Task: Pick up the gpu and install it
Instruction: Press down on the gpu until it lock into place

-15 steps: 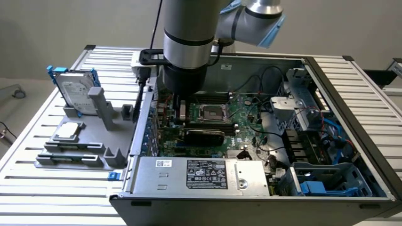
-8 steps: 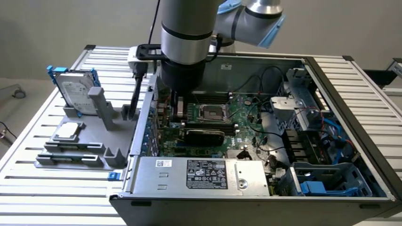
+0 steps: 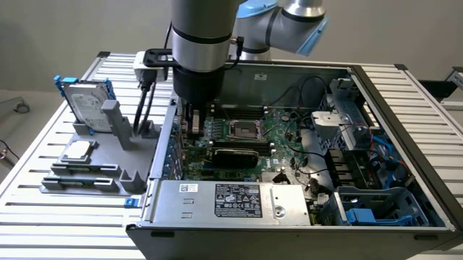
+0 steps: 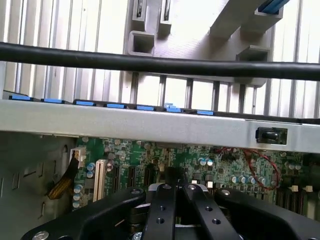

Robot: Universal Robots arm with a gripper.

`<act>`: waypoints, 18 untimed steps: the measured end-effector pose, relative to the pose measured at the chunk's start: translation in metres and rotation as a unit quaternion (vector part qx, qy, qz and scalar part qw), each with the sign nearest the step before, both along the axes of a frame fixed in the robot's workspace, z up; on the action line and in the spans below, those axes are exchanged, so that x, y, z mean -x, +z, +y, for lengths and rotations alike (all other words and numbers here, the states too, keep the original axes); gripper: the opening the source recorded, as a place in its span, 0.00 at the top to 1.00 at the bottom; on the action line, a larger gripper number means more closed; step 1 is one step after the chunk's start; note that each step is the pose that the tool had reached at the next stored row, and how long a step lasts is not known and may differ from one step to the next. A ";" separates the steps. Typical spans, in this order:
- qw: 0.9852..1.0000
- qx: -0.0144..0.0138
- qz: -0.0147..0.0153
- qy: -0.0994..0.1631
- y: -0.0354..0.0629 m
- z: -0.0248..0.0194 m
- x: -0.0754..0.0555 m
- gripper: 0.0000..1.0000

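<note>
The gpu point(image 3: 235, 154) stands as a black card across the green motherboard point(image 3: 282, 127) inside the open computer case, just in front of the CPU socket point(image 3: 242, 129). My gripper point(image 3: 192, 123) reaches down into the case close to its wall on the exterior view's left, a little behind the gpu's end and apart from it. In the wrist view the gripper point(image 4: 175, 186) is shut, its black fingers point(image 4: 161, 205) pressed together with nothing visible between them, hovering over the motherboard's expansion slots point(image 4: 131, 177).
A grey fixture point(image 3: 94, 162) outside the case holds a hard drive in a blue frame point(image 3: 87, 111), two black memory sticks point(image 3: 142, 108) and a small silver chip point(image 3: 78, 151). The power supply point(image 3: 231, 200) fills the left half of the case's front. The case's silver wall point(image 4: 150, 122) and a black cable point(image 4: 150, 62) cross the wrist view.
</note>
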State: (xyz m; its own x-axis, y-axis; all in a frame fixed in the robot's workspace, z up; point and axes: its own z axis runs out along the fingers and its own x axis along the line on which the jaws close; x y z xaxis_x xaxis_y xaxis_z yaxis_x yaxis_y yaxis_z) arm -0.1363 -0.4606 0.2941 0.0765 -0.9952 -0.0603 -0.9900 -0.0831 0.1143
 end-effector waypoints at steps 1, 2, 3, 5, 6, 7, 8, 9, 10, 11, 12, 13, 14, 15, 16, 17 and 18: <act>1.000 0.000 0.001 0.000 0.0004 0.0000 0.001 0.89; 1.000 0.000 0.002 0.000 0.0010 0.0000 0.001 0.89; 1.000 0.000 0.003 0.000 0.0016 -0.0001 0.002 0.89; 1.000 0.001 0.005 0.000 0.0022 0.0000 0.003 0.89; 1.000 0.002 0.006 0.000 0.0025 0.0000 0.003 0.89; 1.000 0.004 0.007 0.000 0.0029 0.0000 0.004 0.89; 1.000 0.006 0.007 0.000 0.0033 -0.0001 0.004 0.89; 1.000 0.008 0.008 0.000 0.0035 -0.0001 0.004 0.89; 1.000 0.010 0.008 0.000 0.0039 -0.0001 0.004 0.89; 1.000 0.012 0.009 0.000 0.0043 -0.0002 0.004 0.89; 1.000 0.015 0.010 0.000 0.0046 -0.0002 0.004 0.89; 1.000 0.017 0.011 0.000 0.0050 -0.0002 0.004 0.89; 1.000 0.020 0.011 0.000 0.0055 -0.0001 0.004 0.89; 1.000 0.022 0.012 0.000 0.0062 -0.0001 0.004 0.89; 1.000 0.024 0.013 0.000 0.0070 -0.0002 0.004 0.89; 1.000 0.026 0.013 0.000 0.0080 -0.0002 0.004 0.89; 1.000 0.027 0.014 0.000 0.0092 -0.0002 0.004 0.89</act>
